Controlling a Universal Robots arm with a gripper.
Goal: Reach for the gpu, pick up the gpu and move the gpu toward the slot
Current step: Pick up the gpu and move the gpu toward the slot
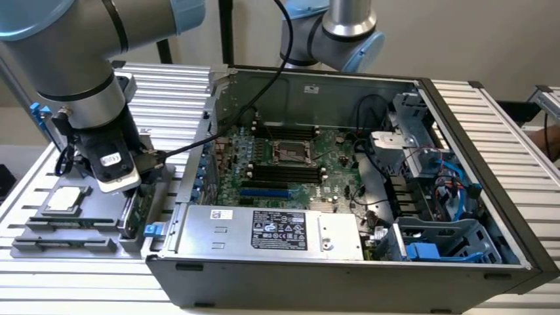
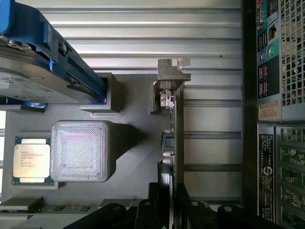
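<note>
Small silver chip (image 1: 64, 199) in the grey holder tray (image 1: 52, 246) at the exterior view's lower left, gripper (image 2: 170, 210) astride the gpu (image 2: 179, 143), card on edge in the tray, grip impossible to tell, open computer case (image 1: 350, 279) right.

One end of the gpu (image 2: 179, 143) out of sight behind the hand (image 2: 168, 191)

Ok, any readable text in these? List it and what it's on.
None can be read.
Power supply label: print too small.
Wrist sticker: blurred.
CPU chip: printed lines on the lid, too small.
Tan case label: blurred.
</note>
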